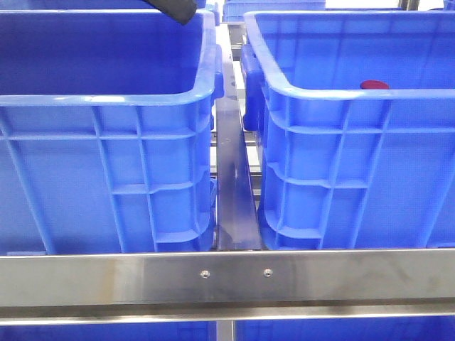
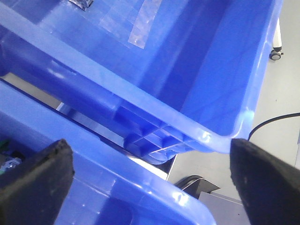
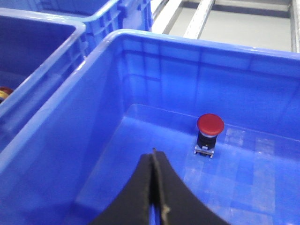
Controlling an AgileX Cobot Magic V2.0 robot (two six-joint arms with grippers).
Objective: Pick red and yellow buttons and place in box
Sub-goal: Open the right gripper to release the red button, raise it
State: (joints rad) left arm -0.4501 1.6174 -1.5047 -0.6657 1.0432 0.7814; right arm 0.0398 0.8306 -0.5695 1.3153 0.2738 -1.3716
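A red button (image 3: pixel 209 124) with a domed cap on a black base stands upright on the floor of a blue crate (image 3: pixel 140 40). From the front only its red top (image 1: pixel 375 85) shows over the right crate's rim (image 1: pixel 334 96). My right gripper (image 3: pixel 153 155) hangs shut and empty above that crate, short of the button. A matching blue crate (image 1: pixel 106 99) stands on the left; which one is the box I cannot tell. My left gripper (image 2: pixel 150 185) is wide open over two crate rims (image 2: pixel 140 101), holding nothing. A small red and yellow piece (image 3: pixel 4 93) shows in the neighbouring crate.
A steel rail (image 1: pixel 227 280) runs across in front of both crates, and a narrow metal strip (image 1: pixel 231 192) fills the gap between them. A dark arm part (image 1: pixel 174 8) pokes in above the left crate. Floor, a cable (image 2: pixel 269 123) and a caster (image 2: pixel 275 52) lie beyond.
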